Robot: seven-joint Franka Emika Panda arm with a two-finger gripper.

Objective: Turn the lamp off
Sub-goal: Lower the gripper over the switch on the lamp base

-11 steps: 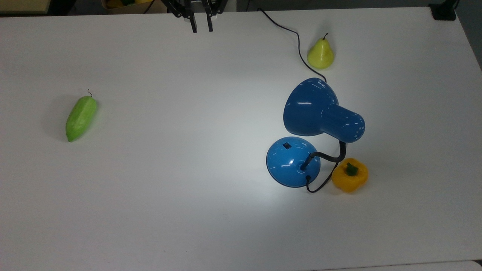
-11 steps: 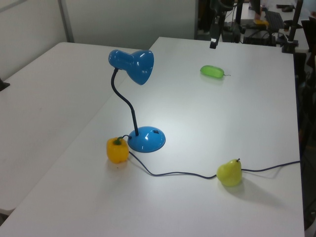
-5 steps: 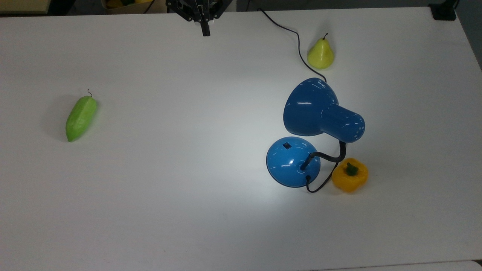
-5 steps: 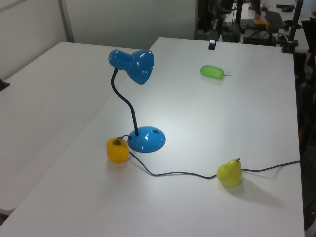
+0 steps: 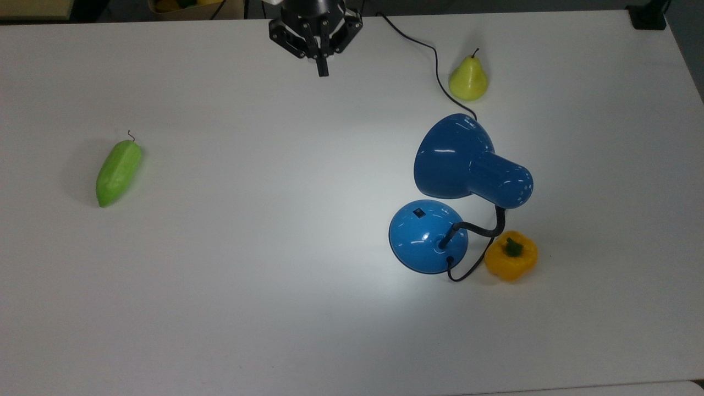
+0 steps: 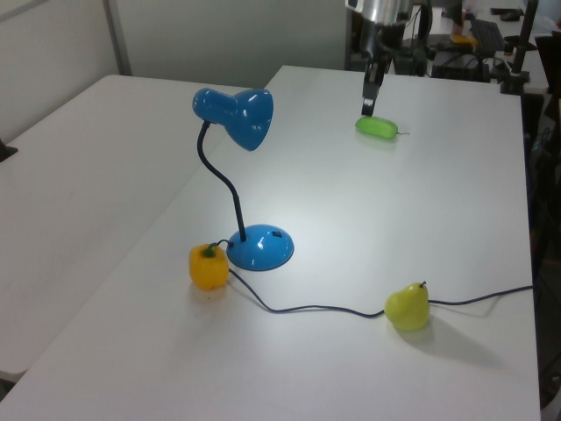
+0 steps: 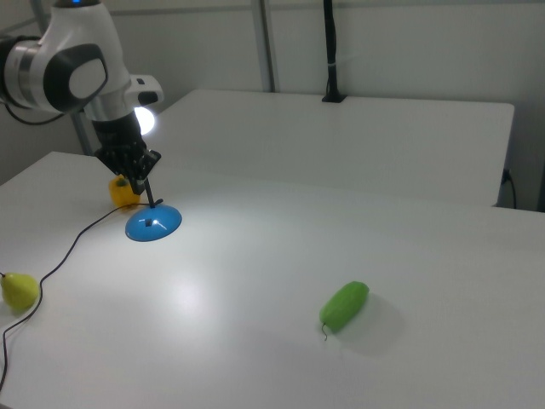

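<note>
Now the tool (image 5: 322, 70) has its two fingers pressed together into a single black point, where a second ago they stood parted; it has also come out from the bench's far edge and over the white bench (image 5: 247, 247), empty. A closed tip suits pressing rather than grasping, so the arm looks set up to poke the switch, though the approach has barely begun.

From the tool, the lamp (image 5: 459, 192) lies well away, toward the top view's lower right. Its round base (image 5: 428, 236) carries the small black switch (image 5: 419, 213) on the side nearer the tool, with the shade (image 5: 456, 157) leaning over between. A bright pool on the bench beside the base suggests the lamp is on.

Farther off sit a pear (image 5: 468, 78) by the cord (image 5: 434, 60), a yellow pepper (image 5: 511, 256) beyond the base, and a green gourd (image 5: 118, 172) off to the top view's left.

The left view shows the gooseneck (image 6: 223, 184) rising and the shade held high, leaving open air above the switch, which the top view flattens away. The right view shows the arm's body (image 7: 81, 72) above the tool.
</note>
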